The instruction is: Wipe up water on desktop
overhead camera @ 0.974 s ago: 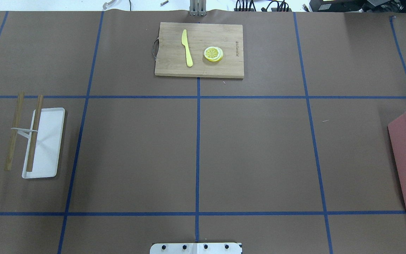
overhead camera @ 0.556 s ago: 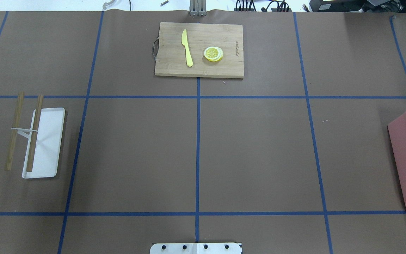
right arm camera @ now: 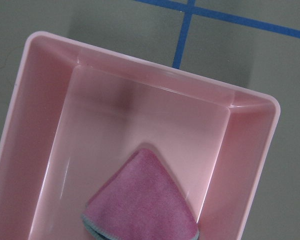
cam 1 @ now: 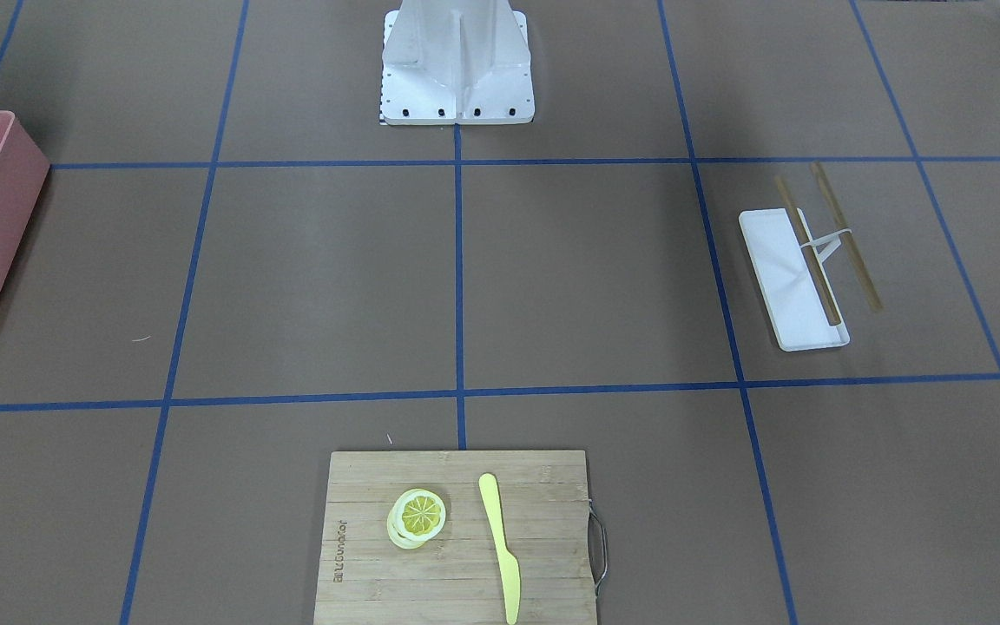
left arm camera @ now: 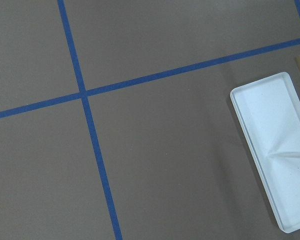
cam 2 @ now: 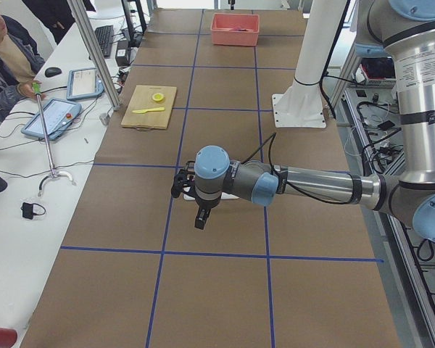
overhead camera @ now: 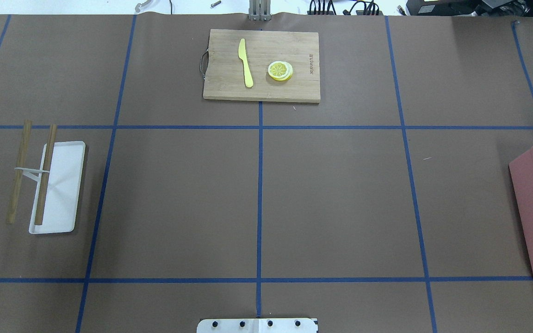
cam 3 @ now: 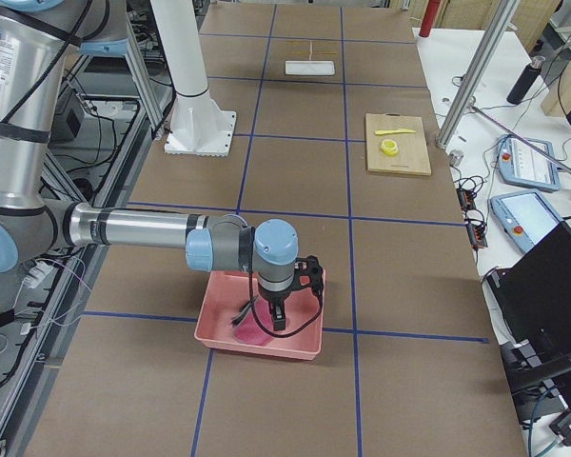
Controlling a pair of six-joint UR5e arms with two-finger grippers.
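Note:
The desktop (overhead camera: 340, 199) is a matte brown surface crossed by blue tape lines; I can make out no water on it. A folded pink cloth (right arm camera: 142, 200) lies in a pink bin (right arm camera: 40, 125) at the desktop's right end (overhead camera: 532, 217). My right gripper (cam 3: 278, 319) hangs over that bin, just above the cloth, and I cannot tell whether it is open or shut. My left gripper (cam 2: 201, 217) hangs above the desktop at the left end, near the white tray; I cannot tell its state either. Neither wrist view shows fingers.
A white tray (overhead camera: 63, 185) with two wooden sticks (overhead camera: 46, 171) across it lies at the left, also in the left wrist view (left arm camera: 275, 150). A bamboo cutting board (overhead camera: 229, 88) at the far middle holds a yellow knife (overhead camera: 245, 62) and lemon slices (overhead camera: 280, 70). The foot of a white post is at the near middle.

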